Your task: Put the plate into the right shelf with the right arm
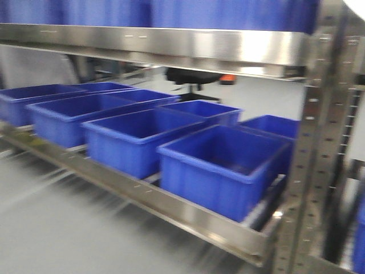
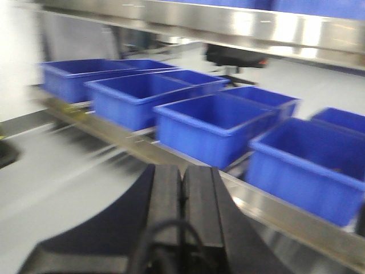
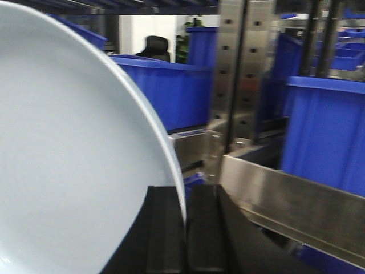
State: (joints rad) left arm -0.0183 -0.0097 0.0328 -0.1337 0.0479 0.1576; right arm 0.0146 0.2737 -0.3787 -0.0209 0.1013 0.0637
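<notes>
A large pale plate [image 3: 63,160] fills the left of the right wrist view, held on edge. My right gripper [image 3: 185,197] is shut on the plate's rim, one black finger on each side. Ahead of it stand a steel shelf post [image 3: 231,74] and a steel shelf rail [image 3: 291,197] with blue bins behind. My left gripper [image 2: 182,174] is shut and empty, held in front of the steel shelf [image 2: 274,214]. Neither gripper shows in the front view, which is blurred, but the plate's edge shows in its top right corner.
Several blue plastic bins [image 1: 219,165] stand in a row on the steel shelf [image 1: 171,205]; they also show in the left wrist view [image 2: 214,125]. An upper steel shelf [image 1: 171,45] runs overhead. A perforated steel upright [image 1: 311,171] stands at right. Grey floor lies below.
</notes>
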